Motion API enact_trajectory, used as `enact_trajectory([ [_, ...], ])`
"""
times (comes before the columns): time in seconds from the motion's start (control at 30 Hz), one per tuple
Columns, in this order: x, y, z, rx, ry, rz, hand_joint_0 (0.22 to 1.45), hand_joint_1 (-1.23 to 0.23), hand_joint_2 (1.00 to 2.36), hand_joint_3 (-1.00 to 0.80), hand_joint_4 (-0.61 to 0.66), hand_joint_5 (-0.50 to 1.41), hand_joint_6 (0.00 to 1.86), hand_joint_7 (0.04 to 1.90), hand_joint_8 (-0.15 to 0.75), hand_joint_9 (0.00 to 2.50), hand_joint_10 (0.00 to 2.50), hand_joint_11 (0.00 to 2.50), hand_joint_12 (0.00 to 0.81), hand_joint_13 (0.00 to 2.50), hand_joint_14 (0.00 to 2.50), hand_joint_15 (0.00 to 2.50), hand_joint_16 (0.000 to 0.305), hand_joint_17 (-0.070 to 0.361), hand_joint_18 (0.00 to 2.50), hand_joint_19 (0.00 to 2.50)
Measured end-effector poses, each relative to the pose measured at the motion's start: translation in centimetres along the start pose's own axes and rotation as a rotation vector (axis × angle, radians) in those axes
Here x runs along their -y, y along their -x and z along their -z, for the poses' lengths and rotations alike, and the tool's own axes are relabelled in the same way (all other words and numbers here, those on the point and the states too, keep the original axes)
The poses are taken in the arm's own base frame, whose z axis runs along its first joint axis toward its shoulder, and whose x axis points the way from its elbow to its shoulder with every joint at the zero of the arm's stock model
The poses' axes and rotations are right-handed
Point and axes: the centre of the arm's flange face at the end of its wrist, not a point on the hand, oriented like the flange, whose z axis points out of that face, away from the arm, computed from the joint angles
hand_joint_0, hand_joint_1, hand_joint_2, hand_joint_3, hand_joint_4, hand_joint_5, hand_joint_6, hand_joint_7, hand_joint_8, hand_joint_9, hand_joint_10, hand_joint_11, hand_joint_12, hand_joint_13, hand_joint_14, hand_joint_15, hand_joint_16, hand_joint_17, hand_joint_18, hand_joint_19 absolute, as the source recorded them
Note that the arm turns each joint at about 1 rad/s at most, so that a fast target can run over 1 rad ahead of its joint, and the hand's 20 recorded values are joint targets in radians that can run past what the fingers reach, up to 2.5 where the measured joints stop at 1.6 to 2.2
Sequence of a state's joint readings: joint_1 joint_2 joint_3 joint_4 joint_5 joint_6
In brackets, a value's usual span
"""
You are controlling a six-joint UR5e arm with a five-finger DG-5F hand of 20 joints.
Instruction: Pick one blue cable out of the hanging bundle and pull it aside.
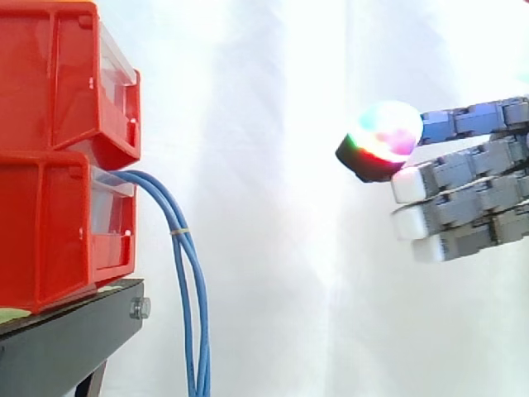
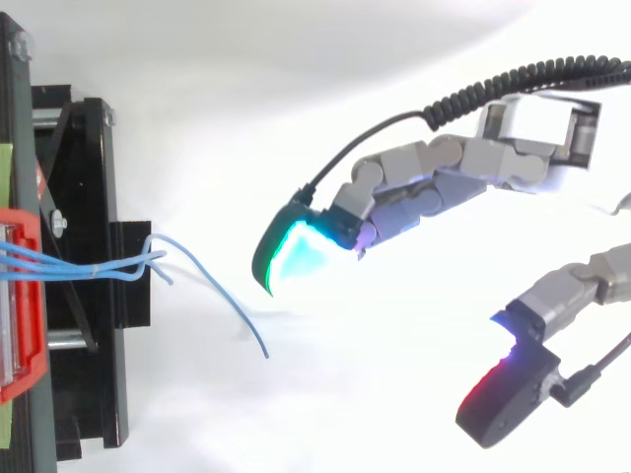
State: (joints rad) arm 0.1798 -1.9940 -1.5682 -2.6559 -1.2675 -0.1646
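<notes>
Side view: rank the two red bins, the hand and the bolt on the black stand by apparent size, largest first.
1. Upper red bin and lower red bin: alike, both cut by the frame edge, so tied.
2. Hand, fingers straight; its nearness to the camera is unsure.
3. Bolt on the black stand.

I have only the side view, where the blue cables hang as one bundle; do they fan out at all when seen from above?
Observer: Yes. One cable strays out of the bundle, and its free end points towards the bottom of the top view.
Operator: Thank you. How are the fingers set sideways?
Observer: Spread wide. The green-lit fingers stand far from a red-lit one, with nothing between them.
</notes>
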Motion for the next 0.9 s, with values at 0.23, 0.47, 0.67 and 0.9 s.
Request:
enact_trajectory([
  [0.23, 0.2, 0.7, 0.0, 0.082, -0.015, 0.056, 0.44, -0.78, 1.00, -0.50, 0.14, -0.23, 0.50, 0.74, 0.238, 0.35, 0.00, 0.05, 0.376, 0.25, 0.00, 0.04, 0.052, 0.117, 0.07, 0.00],
  [0.47, 1.5, 1.5, -0.1, 0.165, -0.053, 0.142, 0.44, -0.79, 1.00, -0.50, 0.15, -0.23, 0.50, 0.74, 0.241, 0.35, 0.00, 0.03, 0.380, 0.27, 0.00, 0.05, 0.053, 0.118, 0.11, 0.00],
  [0.67, 4.1, 1.0, -1.4, 0.189, -0.076, 0.138, 0.45, -0.77, 1.00, -0.50, 0.15, -0.23, 0.50, 0.73, 0.247, 0.37, 0.00, 0.04, 0.382, 0.31, 0.00, 0.05, 0.052, 0.116, 0.14, 0.00],
  [0.9, 7.0, 0.1, -2.8, 0.191, -0.083, 0.138, 0.45, -0.76, 1.00, -0.50, 0.16, -0.23, 0.50, 0.74, 0.252, 0.39, 0.00, 0.04, 0.381, 0.33, 0.00, 0.06, 0.051, 0.115, 0.17, 0.00],
])
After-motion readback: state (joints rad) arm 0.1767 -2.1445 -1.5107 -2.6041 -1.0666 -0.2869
